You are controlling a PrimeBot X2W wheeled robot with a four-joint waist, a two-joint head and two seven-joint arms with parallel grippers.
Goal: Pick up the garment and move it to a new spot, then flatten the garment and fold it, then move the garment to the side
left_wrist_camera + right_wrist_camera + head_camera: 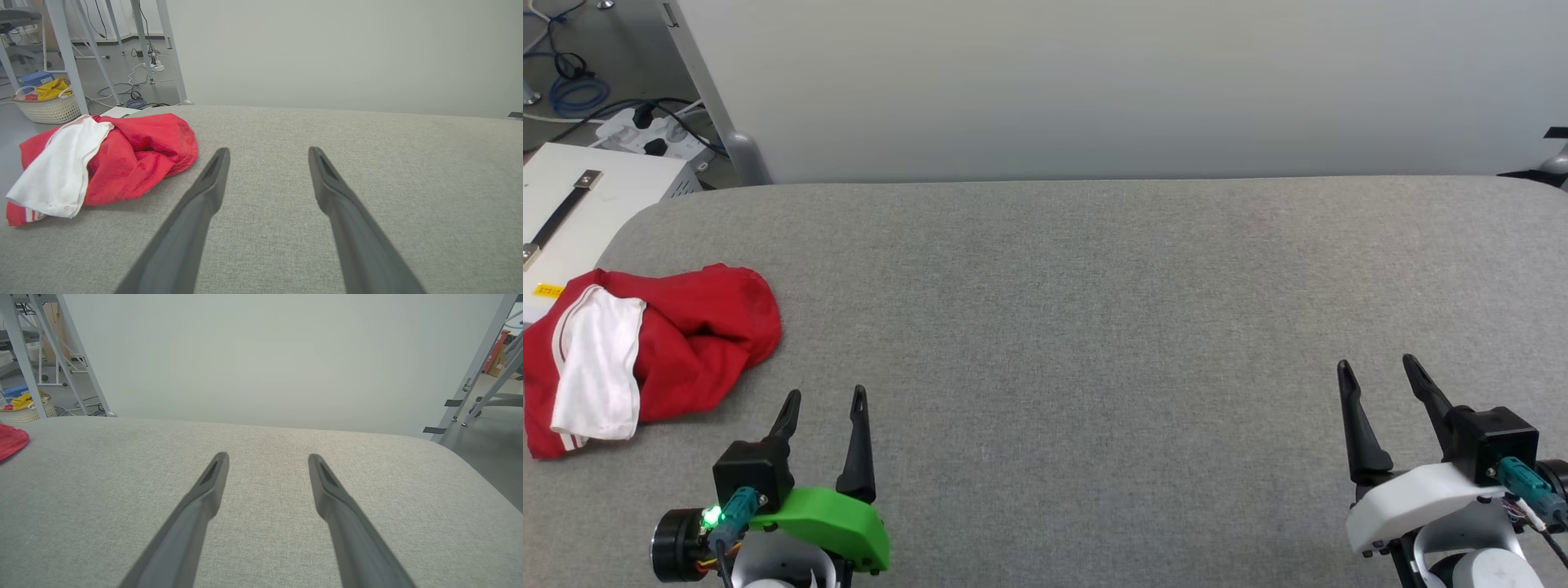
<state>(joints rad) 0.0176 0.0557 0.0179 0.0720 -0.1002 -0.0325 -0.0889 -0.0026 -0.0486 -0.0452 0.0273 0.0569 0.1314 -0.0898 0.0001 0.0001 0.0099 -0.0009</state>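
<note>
**Item:** red jersey-style T-shirt (698,343) with a white short sleeve and striped trim, lying in a crumpled heap at the left edge of the grey fabric-covered table (1094,327). Part may overhang the edge; I cannot tell how much.

**Left gripper** (826,394), green-cased: dark fingers spread, holding nothing. It sits near the heap, which lies ahead and to its left, and does not touch it.

**Right gripper** (1376,364), white-cased: fingers spread, holding nothing, well apart from the shirt.

**Hazards, as judged:**
- A sideways nudge on approach could push the heap off the edge, toward the white box (596,196) or the floor.
- Pinching only the loose white sleeve would leave the bulk trailing and twisting.
- A low pinch could catch the table covering along with the cloth.
- No lettering shows, so the face may end up wrong when the shirt is flattened.
</note>
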